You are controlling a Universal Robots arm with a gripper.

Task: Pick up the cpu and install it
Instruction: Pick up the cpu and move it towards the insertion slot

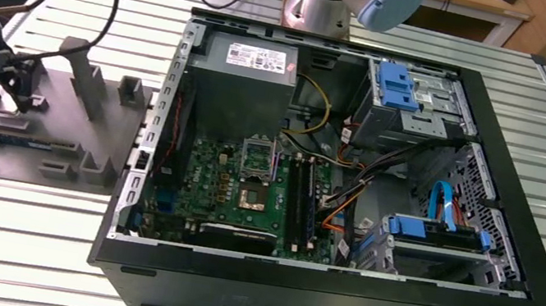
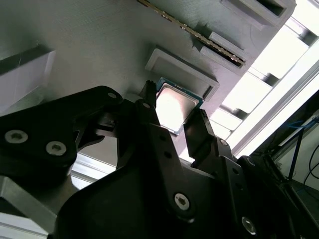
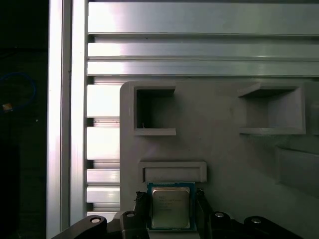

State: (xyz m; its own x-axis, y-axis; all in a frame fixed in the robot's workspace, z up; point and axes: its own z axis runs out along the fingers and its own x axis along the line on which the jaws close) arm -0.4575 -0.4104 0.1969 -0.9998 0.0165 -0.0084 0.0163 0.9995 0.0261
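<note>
Silver lid catching the light, the cpu point(image 3: 171, 206) sits right between the two dark fingers point(image 3: 141, 211) of the end effector point(image 3: 171, 213), and in both wrist views those fingers press in against its opposite edges: narrow, clamped on the chip. The second wrist view has the cpu point(image 2: 174, 107) tilted bright against the black linkage of the end effector point(image 2: 174, 122), just beside a shallow raised frame on the grey holder point(image 2: 99, 50). Whether the chip rests on the holder or hangs just clear of it, I cannot tell.

Out in the exterior view, the end effector point(image 1: 13, 100) is low over the grey holder point(image 1: 55, 125), at the exterior view's left on the slatted metal bench point(image 1: 275, 4). A thin circuit strip point(image 2: 192, 32) stands on edge in a slot of that holder, a little nearer the camera than the chip.

Well apart, toward the exterior view's right, the open computer case point(image 1: 520, 269) lies on its side. Inside, the green motherboard point(image 1: 201, 183) shows its square socket point(image 1: 250, 193), with a grey box point(image 1: 246, 82) on the far side of it.
</note>
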